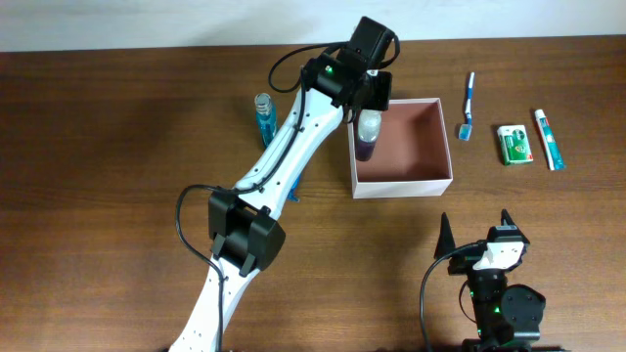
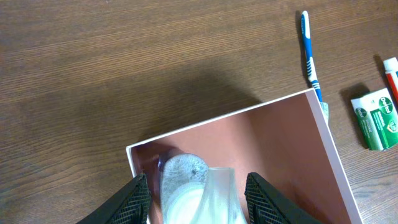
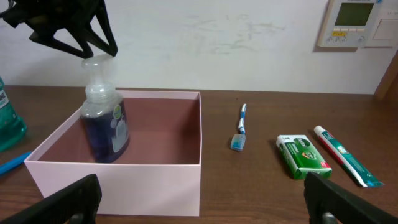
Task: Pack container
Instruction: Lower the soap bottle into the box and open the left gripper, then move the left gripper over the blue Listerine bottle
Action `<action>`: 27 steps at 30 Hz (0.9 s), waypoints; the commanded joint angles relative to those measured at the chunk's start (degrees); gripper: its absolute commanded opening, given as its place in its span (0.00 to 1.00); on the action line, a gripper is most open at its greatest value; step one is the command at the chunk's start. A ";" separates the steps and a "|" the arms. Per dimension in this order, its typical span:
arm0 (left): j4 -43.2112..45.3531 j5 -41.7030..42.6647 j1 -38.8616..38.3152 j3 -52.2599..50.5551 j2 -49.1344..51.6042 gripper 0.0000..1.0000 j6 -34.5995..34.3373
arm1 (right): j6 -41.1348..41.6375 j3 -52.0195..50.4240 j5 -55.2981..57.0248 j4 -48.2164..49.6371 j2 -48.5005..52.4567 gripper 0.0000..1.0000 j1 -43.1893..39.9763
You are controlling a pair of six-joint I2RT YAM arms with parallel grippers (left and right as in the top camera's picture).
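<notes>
Pack status: one item in, the rest out. The container (image 1: 402, 185) sits at mid-table towards the far edge, open side up. A pump bottle (image 3: 106, 127) of dark purple liquid stands upright in its left corner, close to the left wall. The left gripper (image 2: 196, 180) hangs directly over the pump head, jaws apart and straddling the bottle top. The wrist view shows a thin strip of the box floor on each side, so I read the bottle as set down and let go, though contact at the pump cannot be ruled out. The right gripper (image 1: 476, 227) is parked near the front edge, jaws wide apart and empty, well clear of the box. Left to pack, as far as I can judge: a toothbrush (image 1: 469, 106) just right of the box, then a green packet (image 1: 514, 144) and a toothpaste tube (image 1: 549, 139) further right, lying side by side. A blue-green bottle (image 1: 264, 117) stands left of the box. A blue object (image 3: 12, 163) lies mostly hidden under the left arm and cannot be identified. Most of the box floor is bare. Obstruction: the left arm slants across the box's left side and mostly covers the blue object, while the right-hand three lie unobstructed.
</notes>
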 commanded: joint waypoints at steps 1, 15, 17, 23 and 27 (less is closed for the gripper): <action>0.20 -0.85 0.09 1.09 0.07 0.51 -0.57 | 0.20 -0.26 0.07 -0.28 -0.48 0.99 0.57; 2.60 -0.79 2.01 9.81 -0.15 0.64 3.19 | 0.20 -0.26 0.07 -0.28 -0.48 0.99 0.57; 1.44 -0.81 3.15 14.19 -0.24 0.64 3.21 | 0.20 -0.26 0.07 -0.28 -0.48 0.99 0.57; -13.09 -0.81 9.64 28.48 -0.37 0.68 3.43 | 0.20 -0.26 0.07 -0.28 -0.48 0.99 0.57; -25.64 -0.55 14.23 28.30 -2.19 0.69 6.91 | 0.20 -0.26 0.07 -0.28 -0.48 0.99 0.57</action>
